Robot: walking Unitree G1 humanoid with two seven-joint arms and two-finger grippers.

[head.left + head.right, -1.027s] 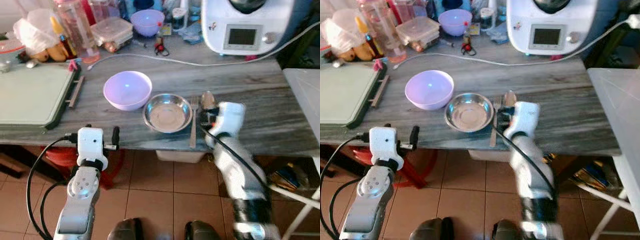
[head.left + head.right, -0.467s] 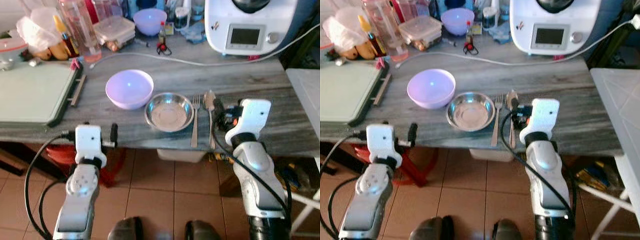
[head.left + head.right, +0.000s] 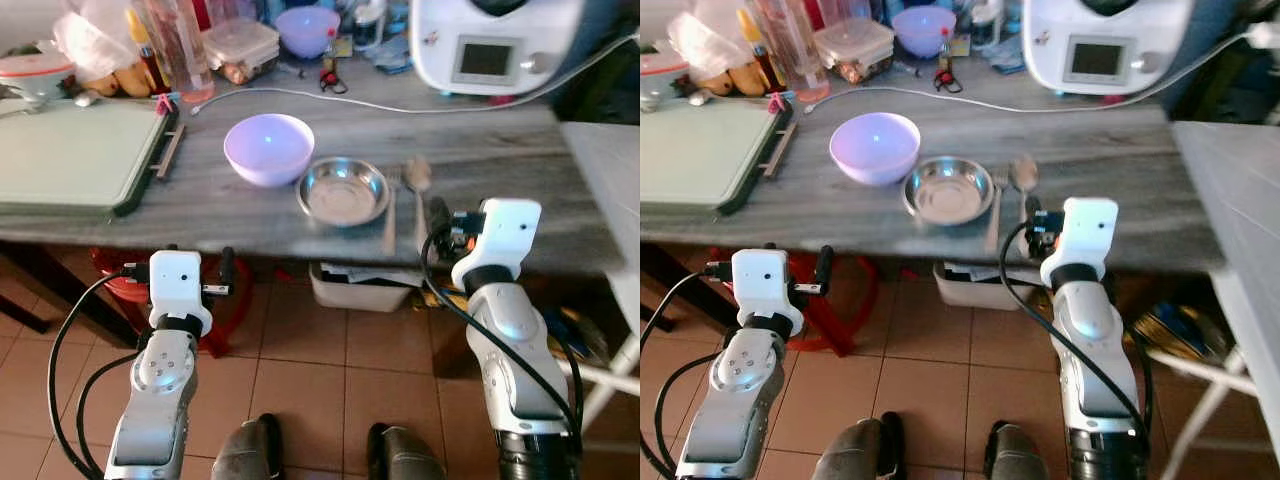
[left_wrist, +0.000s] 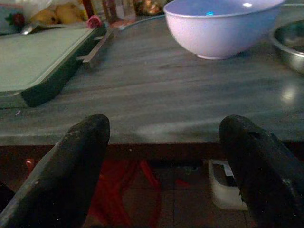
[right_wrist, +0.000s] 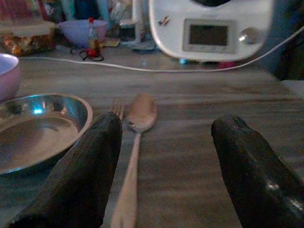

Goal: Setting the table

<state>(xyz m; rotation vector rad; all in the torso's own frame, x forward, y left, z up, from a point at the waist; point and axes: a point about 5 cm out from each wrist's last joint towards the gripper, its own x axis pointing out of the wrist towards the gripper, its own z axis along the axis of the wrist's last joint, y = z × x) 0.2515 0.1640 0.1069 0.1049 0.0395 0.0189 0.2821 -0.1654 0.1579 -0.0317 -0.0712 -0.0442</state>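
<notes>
Left eye view: steel bowl (image 3: 343, 192) near the front edge of the grey bench (image 3: 500, 160), with a fork (image 3: 391, 205) just beside it on the right and a spoon (image 3: 418, 190) just right of the fork, both lying lengthwise toward the near edge. Lilac bowl (image 3: 268, 148) just left and slightly farther, close to the steel bowl. Farther left, a green tray (image 3: 70, 160) flat on the bench. Along the far side: white kitchen machine with a screen (image 3: 490, 40), its white cable (image 3: 300, 97) trailing across the bench, a second small lilac bowl (image 3: 307, 28), a lidded food box (image 3: 240, 45), bottles and bananas, partly blurred.

Right gripper (image 5: 164, 161) hanging over the bench, just inside its near edge, right of the spoon; fingers (image 5: 85, 166) spread wide apart, holding nothing, the spoon and fork seen between them in the right wrist view. Left gripper (image 4: 164, 161) lower and to the left, below the bench edge, fingers (image 4: 71, 166) likewise parted and empty. Below the bench, tiled floor (image 3: 330, 350) and a white bin (image 3: 355, 288).
</notes>
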